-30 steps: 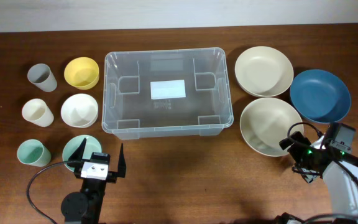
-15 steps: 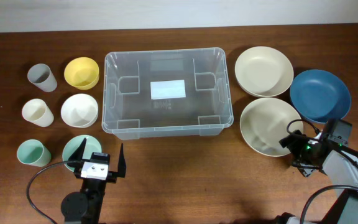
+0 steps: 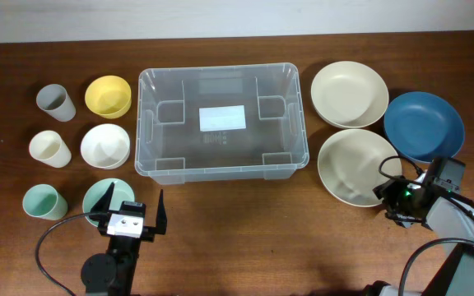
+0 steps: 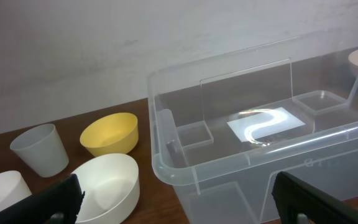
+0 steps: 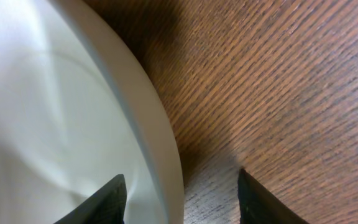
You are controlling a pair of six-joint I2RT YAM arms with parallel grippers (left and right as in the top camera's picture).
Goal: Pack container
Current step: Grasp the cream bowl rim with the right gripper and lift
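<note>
The clear plastic container [image 3: 220, 122] stands at the table's middle with a white label on its bottom; it also shows in the left wrist view [image 4: 260, 149]. My left gripper [image 3: 132, 215] is open and empty in front of the container's near left corner. My right gripper [image 3: 392, 202] is open and straddles the right rim of the near cream bowl [image 3: 354, 164]. In the right wrist view one finger is over the bowl's inside and the other over the table, with the bowl's rim [image 5: 166, 155] between my fingertips [image 5: 180, 199].
A second cream bowl [image 3: 349, 93] and a blue bowl [image 3: 423, 125] sit at the right. At the left are a yellow bowl [image 3: 108, 94], a white bowl [image 3: 105, 145], a green bowl [image 3: 101, 195], and grey [image 3: 55, 102], cream [image 3: 48, 148] and green [image 3: 40, 201] cups.
My right gripper has moved a little down, onto the near cream bowl's right rim. The left arm has not moved.
</note>
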